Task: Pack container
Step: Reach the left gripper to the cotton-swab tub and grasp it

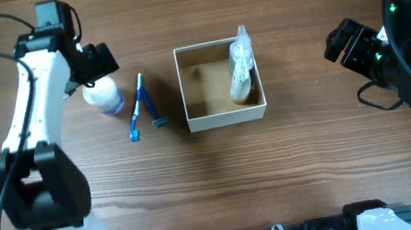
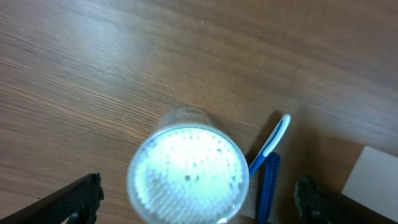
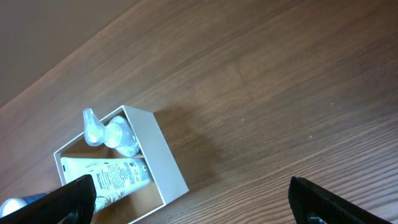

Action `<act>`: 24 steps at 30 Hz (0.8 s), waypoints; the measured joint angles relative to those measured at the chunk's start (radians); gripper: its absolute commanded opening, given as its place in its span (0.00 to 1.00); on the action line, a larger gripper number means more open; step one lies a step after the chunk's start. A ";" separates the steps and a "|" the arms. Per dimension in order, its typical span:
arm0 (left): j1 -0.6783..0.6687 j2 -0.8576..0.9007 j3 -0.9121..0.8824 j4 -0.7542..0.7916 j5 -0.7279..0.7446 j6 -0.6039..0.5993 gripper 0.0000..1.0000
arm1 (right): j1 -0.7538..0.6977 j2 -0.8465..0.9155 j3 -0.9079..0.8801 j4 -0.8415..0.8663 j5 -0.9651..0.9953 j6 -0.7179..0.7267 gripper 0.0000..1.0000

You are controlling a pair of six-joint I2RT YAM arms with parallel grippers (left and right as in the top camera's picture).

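The container (image 1: 200, 121), a square white-walled box with a brown inside, sits mid-table. A white tube (image 1: 240, 85) and a clear bottle (image 1: 241, 48) lie along its right side; the right wrist view shows the container (image 3: 165, 162) and the tube (image 3: 106, 177) too. A small round white-lidded jar (image 1: 104, 95) stands left of the container. My left gripper (image 1: 93, 74) is open, its fingers still above the jar (image 2: 186, 177), not touching. A blue toothbrush (image 1: 138, 109) and a blue razor (image 1: 153, 111) lie between the jar and the container. My right gripper (image 1: 341, 41) is open and empty, far right.
The toothbrush (image 2: 270, 140) and razor (image 2: 267, 186) lie just right of the jar in the left wrist view, with a container corner (image 2: 373, 183) beyond. Bare wooden tabletop (image 1: 318, 155) surrounds the items.
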 measured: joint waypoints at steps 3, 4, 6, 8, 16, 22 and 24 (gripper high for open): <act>-0.002 0.047 0.000 0.001 0.003 0.000 1.00 | 0.000 0.000 0.000 0.000 0.000 0.000 1.00; -0.002 0.057 0.000 0.003 0.004 0.000 1.00 | 0.000 0.000 0.000 0.000 0.000 0.000 1.00; -0.002 0.071 0.000 0.005 0.005 0.000 1.00 | 0.000 0.000 0.000 0.000 0.000 0.000 1.00; -0.002 0.080 0.000 0.005 0.005 0.000 1.00 | 0.000 0.000 0.000 0.000 0.000 0.000 1.00; -0.006 0.116 0.001 -0.043 0.005 -0.010 0.62 | 0.000 0.000 0.000 0.000 0.000 0.000 1.00; -0.007 0.116 0.007 -0.056 0.010 -0.017 0.50 | 0.000 0.000 0.000 0.000 0.000 0.000 1.00; -0.008 0.113 0.008 -0.077 0.013 -0.018 0.64 | 0.000 0.000 0.000 0.000 0.000 0.000 1.00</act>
